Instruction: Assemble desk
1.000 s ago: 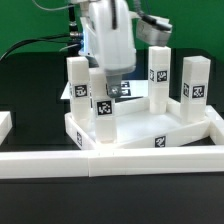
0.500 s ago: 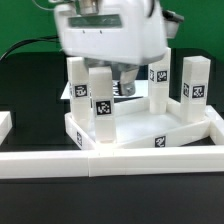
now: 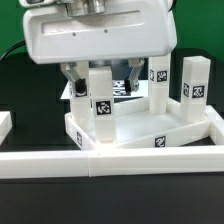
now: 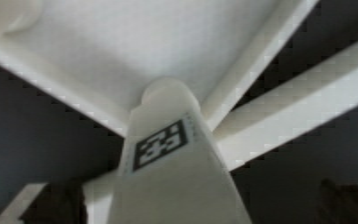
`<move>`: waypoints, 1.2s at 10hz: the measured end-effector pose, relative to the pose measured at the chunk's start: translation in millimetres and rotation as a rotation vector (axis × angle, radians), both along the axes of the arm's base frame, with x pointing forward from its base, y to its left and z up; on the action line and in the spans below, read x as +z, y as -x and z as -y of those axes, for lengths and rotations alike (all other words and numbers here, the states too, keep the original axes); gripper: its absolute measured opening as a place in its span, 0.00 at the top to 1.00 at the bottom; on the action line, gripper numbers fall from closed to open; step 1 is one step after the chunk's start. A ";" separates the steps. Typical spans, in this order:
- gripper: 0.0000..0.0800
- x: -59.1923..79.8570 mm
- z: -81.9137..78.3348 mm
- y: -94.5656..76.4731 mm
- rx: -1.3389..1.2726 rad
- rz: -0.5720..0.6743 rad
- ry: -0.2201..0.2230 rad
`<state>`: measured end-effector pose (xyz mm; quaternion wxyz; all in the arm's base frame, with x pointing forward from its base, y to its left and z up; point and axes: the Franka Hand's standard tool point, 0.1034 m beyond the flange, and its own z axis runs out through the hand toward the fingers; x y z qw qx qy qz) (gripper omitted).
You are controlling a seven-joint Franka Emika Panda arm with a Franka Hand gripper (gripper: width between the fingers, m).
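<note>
While above the desk top (image 3: pixel 150 128), end effector (image 3: pixel 98 80) spread (astride a standing leg (image 3: pixel 101 103)).

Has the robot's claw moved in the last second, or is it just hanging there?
Yes. The gripper has shifted toward the exterior view's left, judged against the standing leg at the right, which stayed put.

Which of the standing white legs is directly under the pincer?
The near leg toward the exterior view's left: it rises between the pincer's open fingers, while the other legs stand off to the sides.
</note>
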<state>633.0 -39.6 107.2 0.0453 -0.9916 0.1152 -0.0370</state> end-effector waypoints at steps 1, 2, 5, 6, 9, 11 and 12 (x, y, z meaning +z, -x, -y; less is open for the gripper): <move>0.19 4.5 -0.2 -4.8 0.265 0.023 0.042; 0.19 4.7 -0.4 -5.2 0.325 0.029 0.046; 0.31 3.5 -0.2 -4.7 0.228 0.021 0.037; 0.54 3.4 -0.4 -4.7 0.137 0.014 0.029; 0.64 2.0 2.8 -6.4 -0.187 -0.008 0.010; 0.64 1.6 3.4 -5.2 -0.554 -0.039 -0.014; 0.64 1.4 0.9 -4.0 -0.744 -0.059 -0.031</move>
